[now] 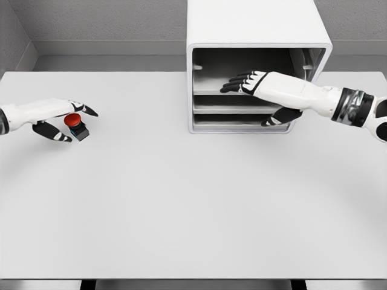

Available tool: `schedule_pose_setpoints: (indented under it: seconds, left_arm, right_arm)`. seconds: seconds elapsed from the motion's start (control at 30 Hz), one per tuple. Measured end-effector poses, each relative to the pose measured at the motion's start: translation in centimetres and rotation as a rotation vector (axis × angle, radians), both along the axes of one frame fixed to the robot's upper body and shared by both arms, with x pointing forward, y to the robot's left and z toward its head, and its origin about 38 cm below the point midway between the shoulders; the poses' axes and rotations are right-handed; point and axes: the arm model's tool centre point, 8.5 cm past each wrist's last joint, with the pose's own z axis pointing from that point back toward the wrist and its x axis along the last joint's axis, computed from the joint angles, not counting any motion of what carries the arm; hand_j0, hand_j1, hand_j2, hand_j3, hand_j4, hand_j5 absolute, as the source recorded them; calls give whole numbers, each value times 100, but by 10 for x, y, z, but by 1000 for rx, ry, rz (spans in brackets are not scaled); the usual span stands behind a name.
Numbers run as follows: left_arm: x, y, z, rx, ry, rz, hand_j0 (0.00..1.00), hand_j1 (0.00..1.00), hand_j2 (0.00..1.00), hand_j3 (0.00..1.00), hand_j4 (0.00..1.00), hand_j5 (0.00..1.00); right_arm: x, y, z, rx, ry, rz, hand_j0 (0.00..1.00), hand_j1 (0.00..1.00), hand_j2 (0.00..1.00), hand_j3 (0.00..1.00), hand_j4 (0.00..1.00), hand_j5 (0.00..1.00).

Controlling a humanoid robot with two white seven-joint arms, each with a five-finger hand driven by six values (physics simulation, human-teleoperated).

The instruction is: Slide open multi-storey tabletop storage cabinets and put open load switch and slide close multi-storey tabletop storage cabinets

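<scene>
The small switch [77,125] with its red button looks light and hard, between the left hand's open thumb and fingers at the table's [181,211] left, while the right hand [257,84] reaches flat-fingered into the cabinet [260,36].

You see an evenly lit, sharp simulator render with soft overhead light. The table [193,205] shows broad, faint shading toward its near edge and no glare. The cabinet [257,36] interior is dim. No blur or edge distortion shows.

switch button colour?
Red button on a black base, on the load switch at the left hand; head view.
</scene>
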Motion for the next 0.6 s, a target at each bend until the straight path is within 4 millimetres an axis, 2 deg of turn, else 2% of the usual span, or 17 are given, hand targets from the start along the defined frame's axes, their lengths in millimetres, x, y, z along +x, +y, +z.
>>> schedule_pose_setpoints:
  seconds: [0.17,0.37,0.53,0.6]
  left_arm:
    - [2,-1,4,-1,-11,-1,74,74,74,74,74,74]
    - [1,-5,5,-9,-13,-13,73,73,73,73,73,73]
    - [-1,-5,5,-8,-14,-17,57,57,57,57,57,57]
    - [-2,-2,6,-5,-14,-13,54,54,54,54,54,54]
  right_arm:
    - [7,3,-2,10,3,-10,100,100,100,100,100,100]
    - [16,3,-17,2,30,-43,100,100,100,100,100,100]
    - [16,2,-26,-9,45,-51,100,100,100,100,100,100]
    - [16,2,-27,-13,44,-52,100,100,100,100,100,100]
